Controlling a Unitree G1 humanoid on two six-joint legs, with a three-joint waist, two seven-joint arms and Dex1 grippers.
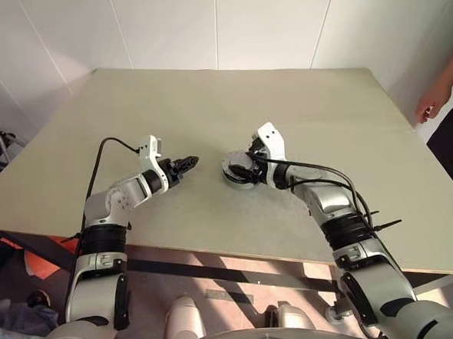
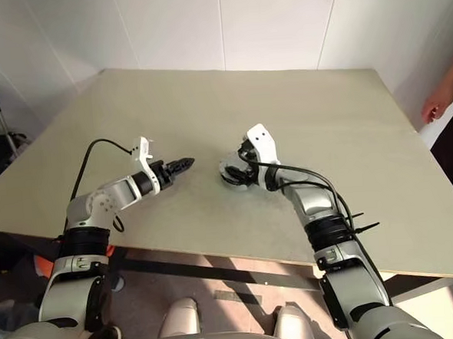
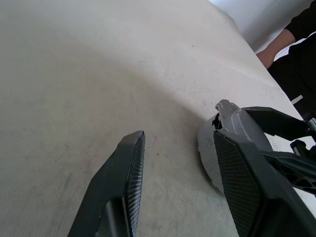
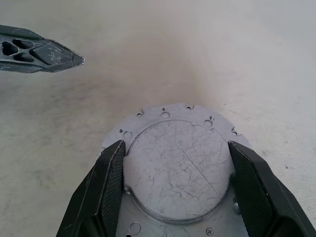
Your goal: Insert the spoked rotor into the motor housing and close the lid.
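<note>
The right hand (image 4: pixel 175 190) has its fingers spread around the lid (image 4: pixel 173 158) on the tabletop (image 1: pixel 207 101). The left hand (image 1: pixel 186 164) is open and empty, near the lid.

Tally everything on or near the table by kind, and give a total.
Pincers: 2, left pincer and right pincer
Round silvery part: 1
Person's hand: 1
Total: 4

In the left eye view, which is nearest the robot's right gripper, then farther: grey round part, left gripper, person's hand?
1. Grey round part, right at it.
2. Left gripper, across to the left.
3. Person's hand, far off to the right.
</note>
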